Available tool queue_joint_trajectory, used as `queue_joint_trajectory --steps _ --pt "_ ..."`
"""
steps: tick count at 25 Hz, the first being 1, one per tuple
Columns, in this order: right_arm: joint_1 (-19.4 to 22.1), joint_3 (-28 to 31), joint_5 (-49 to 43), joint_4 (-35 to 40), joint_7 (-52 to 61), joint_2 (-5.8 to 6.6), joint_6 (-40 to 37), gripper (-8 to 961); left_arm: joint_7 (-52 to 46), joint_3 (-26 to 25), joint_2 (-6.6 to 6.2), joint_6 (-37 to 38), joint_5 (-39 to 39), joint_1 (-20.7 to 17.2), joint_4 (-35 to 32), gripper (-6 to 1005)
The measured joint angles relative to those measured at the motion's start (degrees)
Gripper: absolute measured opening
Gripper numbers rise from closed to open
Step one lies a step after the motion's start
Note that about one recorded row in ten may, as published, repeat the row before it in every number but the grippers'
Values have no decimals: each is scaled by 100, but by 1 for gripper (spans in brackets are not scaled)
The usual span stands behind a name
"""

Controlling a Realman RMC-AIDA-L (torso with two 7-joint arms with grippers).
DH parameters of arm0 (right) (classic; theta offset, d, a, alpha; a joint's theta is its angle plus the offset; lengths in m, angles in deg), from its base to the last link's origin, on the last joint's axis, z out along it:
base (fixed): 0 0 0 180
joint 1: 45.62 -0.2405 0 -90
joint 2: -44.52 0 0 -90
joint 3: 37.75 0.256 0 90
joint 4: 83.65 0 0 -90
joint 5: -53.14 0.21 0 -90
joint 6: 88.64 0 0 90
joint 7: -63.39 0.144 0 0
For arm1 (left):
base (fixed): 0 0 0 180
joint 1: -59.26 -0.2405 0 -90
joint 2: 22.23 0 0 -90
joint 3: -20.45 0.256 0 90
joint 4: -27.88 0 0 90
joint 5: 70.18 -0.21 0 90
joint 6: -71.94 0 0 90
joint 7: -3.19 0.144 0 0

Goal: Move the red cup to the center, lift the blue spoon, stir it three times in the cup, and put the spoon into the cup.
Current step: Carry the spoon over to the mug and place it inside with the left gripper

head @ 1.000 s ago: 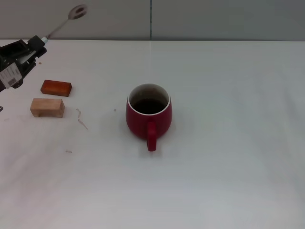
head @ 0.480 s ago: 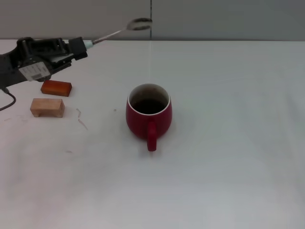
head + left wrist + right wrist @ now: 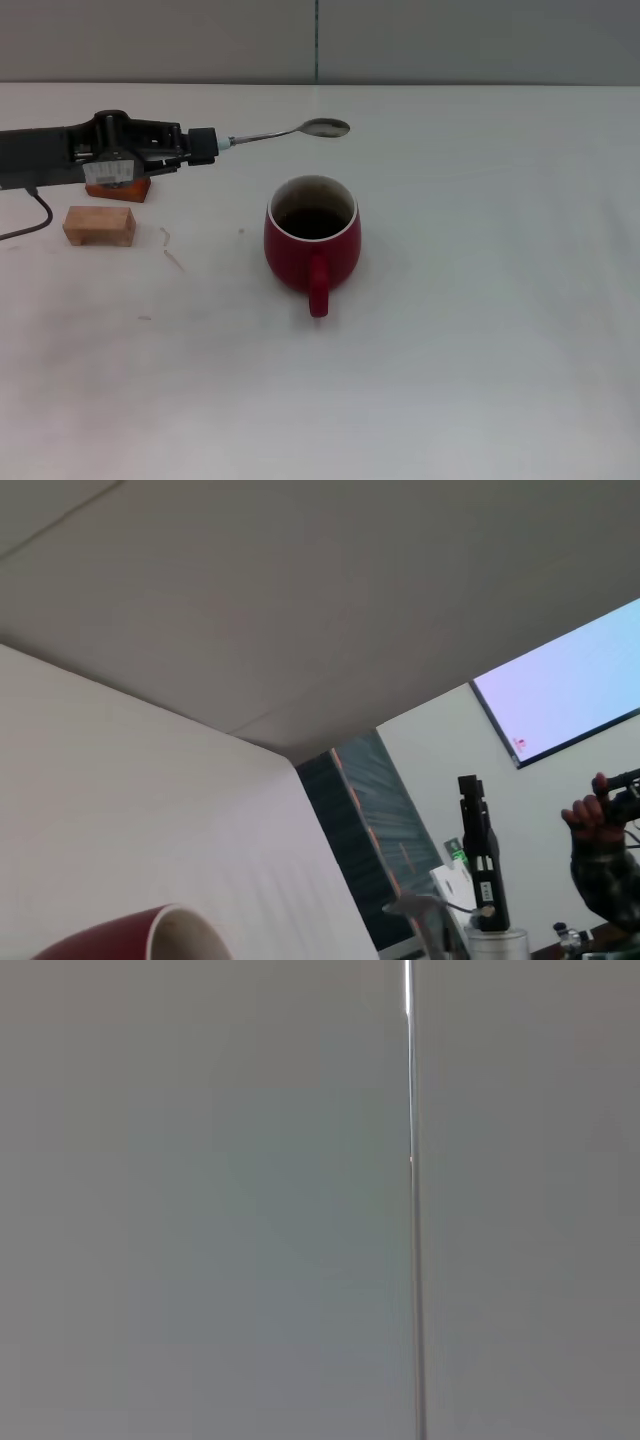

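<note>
The red cup (image 3: 312,240) stands upright near the middle of the white table, handle toward me, dark inside. My left gripper (image 3: 200,143) reaches in from the left, level and above the table, shut on the blue spoon (image 3: 285,132). Only the spoon's grey neck, metal bowl and a pale blue bit of its handle show; the rest is hidden in the gripper. The spoon's bowl hovers just behind the cup's far rim. A slice of the red cup's rim (image 3: 150,935) shows in the left wrist view. The right gripper is out of view; its wrist view shows only a grey wall.
A red-brown block (image 3: 118,188) lies partly under the left arm at the left, with a pale wooden block (image 3: 99,225) just in front of it. The grey back wall (image 3: 320,40) rises beyond the table's far edge.
The left arm has swung right and down with the spoon, from pointing up at the far left to lying level with the spoon's bowl just behind the cup.
</note>
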Motion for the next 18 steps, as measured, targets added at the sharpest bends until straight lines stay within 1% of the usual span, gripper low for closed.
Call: queue_joint_trajectory --steps 1,5,7,11,14,17,18 --pt "4 0 0 -2 0 0 -6 559 -42 -6 -11 -61 -177 32 -105 165" --pt "11 -2 0 -4 0 -5 -15 558 -121 6 -13 -91 -395 65 -358 166" --pt "12 -16 0 3 -5 -15 -15 560 -207 23 17 -85 -679 130 -669 166" --pt "15 -16 0 -4 -95 -28 -16 559 -256 26 33 -54 -893 206 -804 165" --pt "19 -3 0 -35 -226 -33 6 558 -342 42 78 14 -1172 316 -1046 165" --pt "19 7 0 -42 -247 -34 24 559 -374 60 90 28 -1223 341 -1130 165" --pt "19 11 0 -42 -249 -35 28 559 -443 121 106 48 -1310 380 -1276 165"
